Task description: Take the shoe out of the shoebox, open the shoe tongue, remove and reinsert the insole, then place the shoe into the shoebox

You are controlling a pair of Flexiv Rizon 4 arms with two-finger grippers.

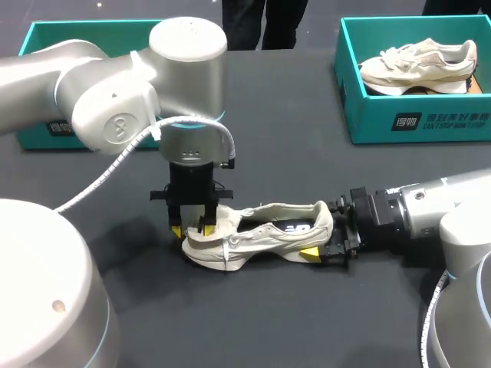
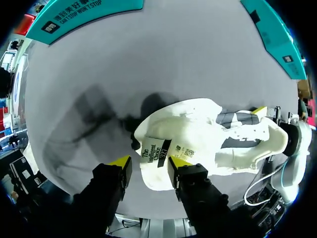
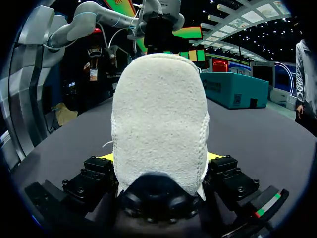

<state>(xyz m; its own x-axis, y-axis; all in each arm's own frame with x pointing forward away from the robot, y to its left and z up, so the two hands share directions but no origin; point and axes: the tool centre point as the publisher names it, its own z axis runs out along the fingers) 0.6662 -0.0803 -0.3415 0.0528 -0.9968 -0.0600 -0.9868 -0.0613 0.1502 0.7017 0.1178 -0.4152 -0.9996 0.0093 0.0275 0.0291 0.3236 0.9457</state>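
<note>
A cream sneaker lies on the dark table, toe toward my left arm. My left gripper hangs straight down over its front. In the left wrist view the lifted tongue, with a printed label, stands between the yellow fingertips of the open left gripper, with a gap on one side. My right gripper comes in level from the right and is shut on the heel. The heel fills the right wrist view, with a finger pressed to each side of the right gripper.
A teal shoebox at the back right holds a second cream sneaker. Another teal shoebox stands at the back left, partly hidden by my left arm. Bare dark tabletop lies between the boxes and the shoe.
</note>
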